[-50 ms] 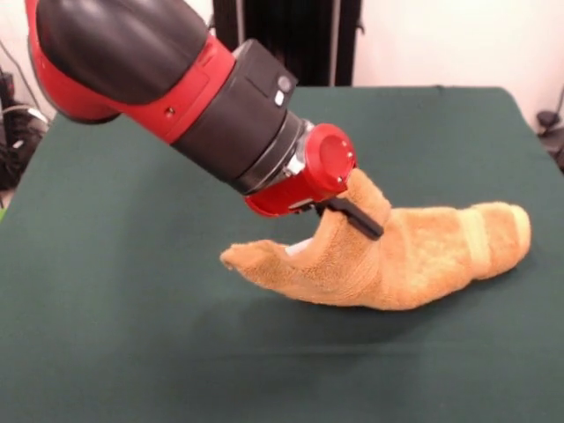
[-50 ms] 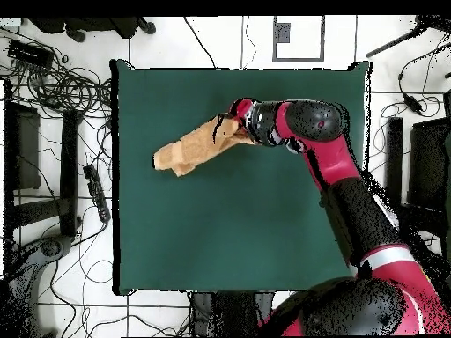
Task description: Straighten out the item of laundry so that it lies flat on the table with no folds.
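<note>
The golden-orange towel (image 1: 414,256) is bunched and partly lifted off the dark green table (image 1: 132,264). My gripper (image 1: 359,211) is shut on its upper fold, with one black finger (image 1: 361,218) lying across the cloth. The towel's left end hangs free above the table and a small white tag (image 1: 300,248) shows under the fold. Its right end, with a pale woven band (image 1: 477,240), rests on the table. From overhead, the towel (image 2: 189,148) stretches from my gripper (image 2: 231,128) toward the table's left side.
The red and black arm (image 2: 352,185) crosses the table's right half in the overhead view. Cables and dark equipment (image 2: 53,88) lie on the floor left of the table, beyond its edge.
</note>
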Controlling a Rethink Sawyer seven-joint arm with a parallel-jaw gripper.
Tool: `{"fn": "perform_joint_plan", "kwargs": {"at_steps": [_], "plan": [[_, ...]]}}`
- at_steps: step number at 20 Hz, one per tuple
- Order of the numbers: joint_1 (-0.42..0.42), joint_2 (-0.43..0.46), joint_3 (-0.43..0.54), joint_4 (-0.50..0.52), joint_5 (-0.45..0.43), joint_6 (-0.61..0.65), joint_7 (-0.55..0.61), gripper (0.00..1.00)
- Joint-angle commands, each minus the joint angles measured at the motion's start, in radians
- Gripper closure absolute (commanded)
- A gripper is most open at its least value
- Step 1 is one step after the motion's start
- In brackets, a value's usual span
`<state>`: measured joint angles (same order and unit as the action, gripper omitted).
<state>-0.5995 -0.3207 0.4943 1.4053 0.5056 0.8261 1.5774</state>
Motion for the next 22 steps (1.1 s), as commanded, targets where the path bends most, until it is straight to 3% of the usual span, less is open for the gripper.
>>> {"fn": "perform_joint_plan", "kwargs": {"at_steps": [1,6,8,16,18,22], "plan": [[0.060,-0.068,0.072,0.166,0.184,-0.035,0.385,1.00],[0.084,-0.081,0.042,0.141,0.197,0.006,0.400,1.00],[0.061,-0.069,0.047,0.181,0.206,-0.025,0.365,1.00],[0.113,-0.065,-0.009,0.085,0.136,-0.004,0.350,1.00],[0.123,-0.066,-0.028,0.058,0.083,0.026,0.304,1.00],[0.153,-0.063,-0.152,-0.013,-0.163,0.212,0.168,1.00]]}}
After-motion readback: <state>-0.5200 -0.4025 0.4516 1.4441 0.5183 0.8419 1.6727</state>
